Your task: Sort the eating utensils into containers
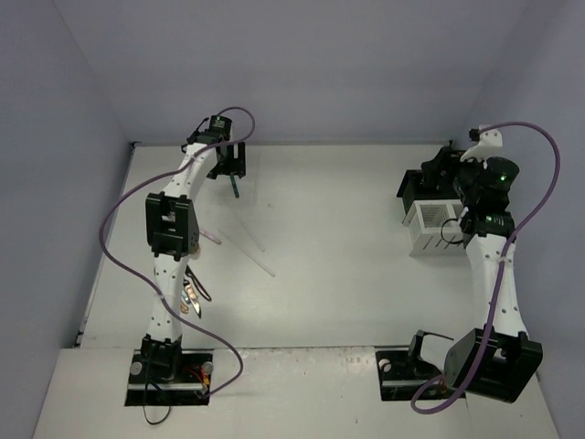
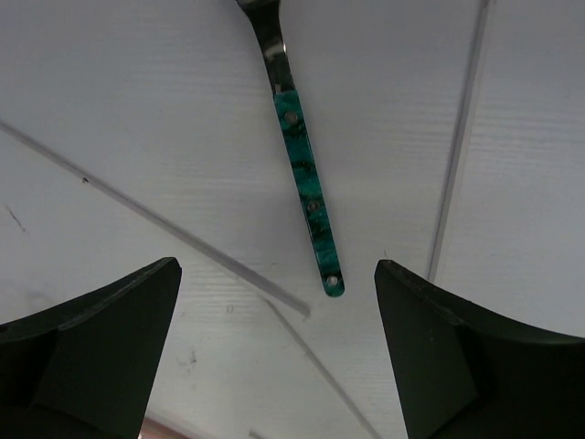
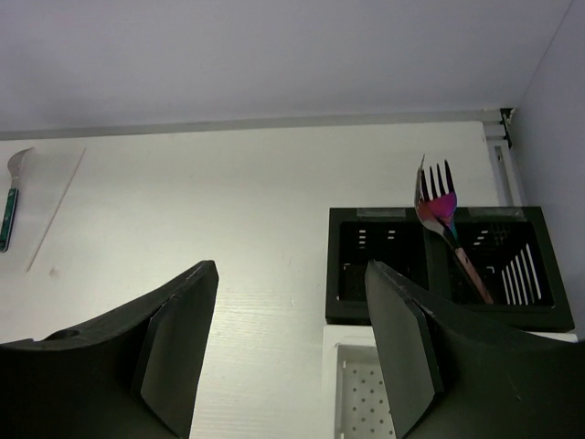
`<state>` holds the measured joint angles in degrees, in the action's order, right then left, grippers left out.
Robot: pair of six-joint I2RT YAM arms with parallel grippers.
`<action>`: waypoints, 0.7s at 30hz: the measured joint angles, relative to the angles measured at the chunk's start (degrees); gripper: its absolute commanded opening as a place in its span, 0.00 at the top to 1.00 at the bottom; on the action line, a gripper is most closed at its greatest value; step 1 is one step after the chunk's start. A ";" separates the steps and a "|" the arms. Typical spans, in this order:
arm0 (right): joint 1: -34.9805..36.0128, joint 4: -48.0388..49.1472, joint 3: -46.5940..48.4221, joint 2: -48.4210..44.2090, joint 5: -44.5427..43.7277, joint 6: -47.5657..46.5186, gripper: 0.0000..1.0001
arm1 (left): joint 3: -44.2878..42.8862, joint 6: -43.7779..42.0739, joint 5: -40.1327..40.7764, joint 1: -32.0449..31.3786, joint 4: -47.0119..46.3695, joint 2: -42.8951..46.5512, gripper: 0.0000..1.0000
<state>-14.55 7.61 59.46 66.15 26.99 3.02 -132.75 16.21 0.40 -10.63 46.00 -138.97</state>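
Observation:
A teal-handled fork (image 2: 306,187) lies flat on the white table, its handle end just ahead of my left gripper (image 2: 277,267). That gripper is open and holds nothing. The same fork (image 1: 234,187) sits at the back left, right below the left gripper (image 1: 230,165). Thin pale sticks (image 2: 164,224) lie around it. My right gripper (image 3: 291,270) is open and empty above the white container (image 3: 366,384). The black container (image 3: 384,306) lies just beyond. A fork with a pink-purple handle (image 3: 439,206) stands in the black container's right compartment.
More utensils (image 1: 190,297) lie beside the left arm near its base, and a pink handle (image 1: 212,236) shows next to its elbow. Long sticks (image 1: 260,261) cross the table's left half. The containers (image 1: 430,219) stand at the back right, near the side wall.

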 measured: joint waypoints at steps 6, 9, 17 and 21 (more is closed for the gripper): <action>0.38 -0.95 0.00 0.02 -0.83 0.31 0.37 | -6.37 2.94 3.30 0.00 0.00 -6.01 0.16; 0.77 -1.19 0.00 0.21 -1.17 0.43 0.37 | -8.34 3.97 5.11 0.00 -0.06 -9.04 0.20; 1.50 -1.47 0.00 1.46 -1.86 0.48 0.37 | -8.29 5.92 7.04 -0.31 -0.53 -10.43 0.39; 1.65 -1.54 0.00 1.68 -2.14 0.48 0.37 | -4.00 7.51 6.90 -0.66 -2.36 -8.30 0.44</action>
<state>-12.90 6.07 59.46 67.83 24.85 3.51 -136.75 23.72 7.29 -11.29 43.64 -147.27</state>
